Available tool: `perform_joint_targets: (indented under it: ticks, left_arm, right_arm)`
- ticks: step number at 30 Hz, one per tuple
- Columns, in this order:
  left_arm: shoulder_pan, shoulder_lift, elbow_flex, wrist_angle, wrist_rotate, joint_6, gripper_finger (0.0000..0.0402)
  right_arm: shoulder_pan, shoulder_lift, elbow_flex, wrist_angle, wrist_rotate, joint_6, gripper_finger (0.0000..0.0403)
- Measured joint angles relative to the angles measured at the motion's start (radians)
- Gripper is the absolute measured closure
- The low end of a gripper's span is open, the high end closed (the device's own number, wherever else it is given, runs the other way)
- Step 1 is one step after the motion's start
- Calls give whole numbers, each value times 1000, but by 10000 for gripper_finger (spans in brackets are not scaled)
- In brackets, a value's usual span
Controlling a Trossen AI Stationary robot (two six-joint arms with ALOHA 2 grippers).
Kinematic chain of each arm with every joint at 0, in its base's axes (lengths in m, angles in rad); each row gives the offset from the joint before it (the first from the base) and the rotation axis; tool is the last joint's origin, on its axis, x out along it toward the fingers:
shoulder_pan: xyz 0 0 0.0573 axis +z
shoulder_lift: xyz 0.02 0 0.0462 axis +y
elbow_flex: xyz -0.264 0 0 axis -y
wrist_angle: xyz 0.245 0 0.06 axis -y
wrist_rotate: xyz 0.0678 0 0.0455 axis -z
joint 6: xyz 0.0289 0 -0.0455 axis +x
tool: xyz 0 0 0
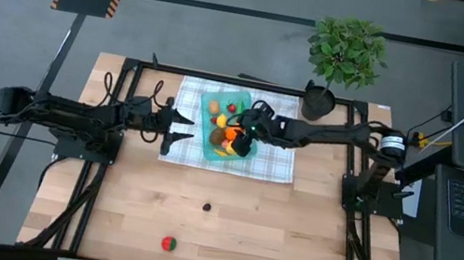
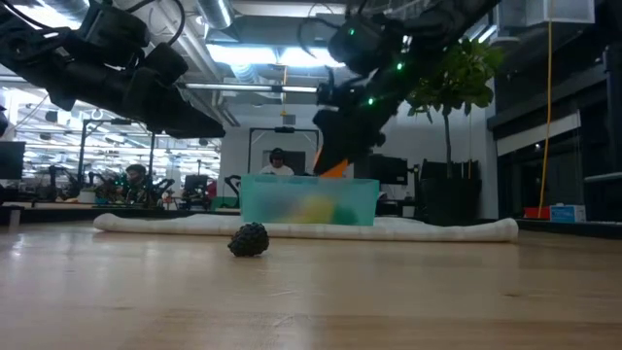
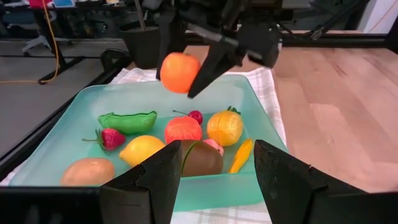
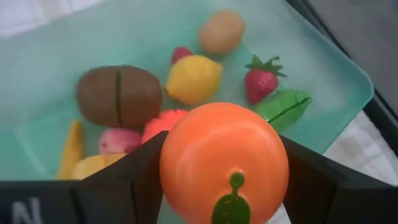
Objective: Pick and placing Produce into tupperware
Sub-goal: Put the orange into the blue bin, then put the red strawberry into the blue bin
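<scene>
The teal tupperware (image 1: 214, 108) sits on a checked cloth (image 1: 269, 160). In the left wrist view it holds several produce pieces: a lemon (image 3: 143, 149), a strawberry (image 3: 110, 138), a green pea pod (image 3: 127, 121), a potato (image 3: 87, 172), a kiwi (image 3: 202, 158) and a carrot (image 3: 240, 155). My right gripper (image 1: 237, 138) hovers over the tupperware, shut on an orange (image 3: 180, 72). My left gripper (image 1: 182, 133) waits open at the cloth's left edge, touching nothing. A dark berry (image 1: 207, 207) and a red piece (image 1: 168, 244) lie on the bare wood nearer the front. My right gripper pinches the orange (image 4: 180, 168) by its two opposite sides, one finger (image 3: 211, 62) on each. The fingers slant down at it from above. The orange is lifted clear above the fruit in the tupperware (image 4: 43, 37), its green leaf (image 4: 231, 202) turned toward the wrist camera.
A potted plant (image 1: 347, 50) stands at the table's far right, beyond the cloth. In the low view the dark berry (image 2: 249, 239) lies in front of the tupperware (image 2: 309, 204). Bare wood stretches along the near half of the table (image 1: 288, 243).
</scene>
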Motion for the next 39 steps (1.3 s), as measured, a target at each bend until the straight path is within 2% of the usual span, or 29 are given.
perform_joint_targets:
  ticks: [9, 22, 29, 39]
  left_arm:
    - [0, 0, 0, 0, 0, 0, 209]
    - [0, 0, 0, 0, 0, 0, 209]
    - [0, 0, 0, 0, 0, 1, 209]
    - [0, 0, 0, 0, -1, 1, 209]
  right_arm:
    - [-13, 54, 0, 11, -1, -6, 154]
    - [-32, 56, -1, 9, -3, 4, 154]
    - [-32, 56, -1, 9, -3, 22, 107]
    - [-32, 52, 7, 27, -2, -2, 98]
